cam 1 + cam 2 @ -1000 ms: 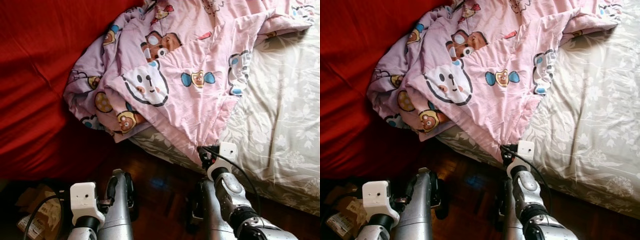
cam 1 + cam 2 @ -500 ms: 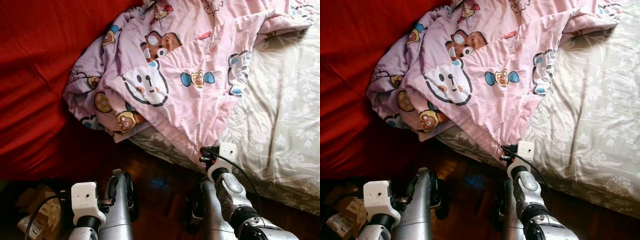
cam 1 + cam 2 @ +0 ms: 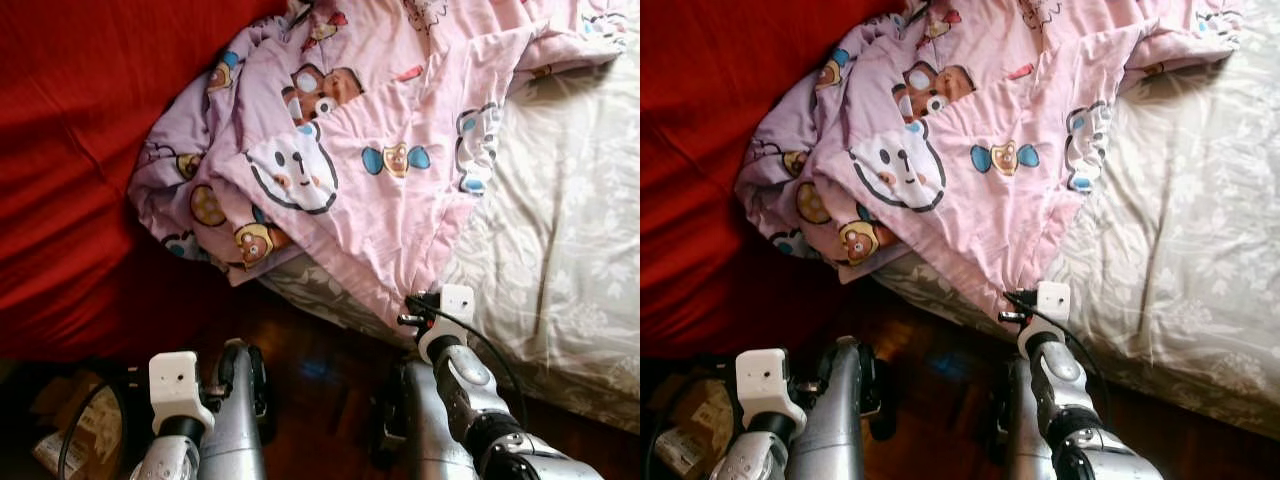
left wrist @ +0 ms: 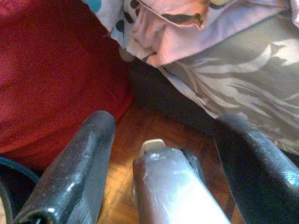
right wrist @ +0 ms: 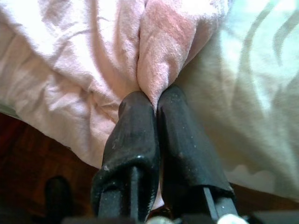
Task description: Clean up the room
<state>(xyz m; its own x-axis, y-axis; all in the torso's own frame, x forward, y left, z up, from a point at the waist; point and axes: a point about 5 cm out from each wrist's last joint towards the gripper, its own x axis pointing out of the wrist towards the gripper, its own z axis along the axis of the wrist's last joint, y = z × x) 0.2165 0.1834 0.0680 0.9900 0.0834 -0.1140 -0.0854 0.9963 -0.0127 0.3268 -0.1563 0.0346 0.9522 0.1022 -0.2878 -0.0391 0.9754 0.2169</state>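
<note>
Red fabric [image 3: 70, 150] occupies the far left, lying against the side of the bed; the pink cartoon-print blanket [image 3: 350, 150] is bunched partly over it and partly over the mattress. Below it, a crumpled paper item [image 3: 70, 440] lies on the dark wooden floor [image 3: 320, 365].

The left gripper [image 4: 163, 154] hangs low above the floor beside the bed, its fingers [image 4: 74, 172] spread wide apart and holding nothing. It is moving slowly near the blanket's hanging edge.

The right gripper [image 5: 152, 109] is at the near edge of the mattress, its two fingers pressed together on a pinched fold at the blanket's lowest corner. This corner grip is probably chosen because it lets the whole blanket be drawn out flat.

To the right, the grey floral sheet [image 3: 570, 230] lies exposed. Judged from this, the blanket is not yet spread, and the bed-making part of the task is at an early stage.
</note>
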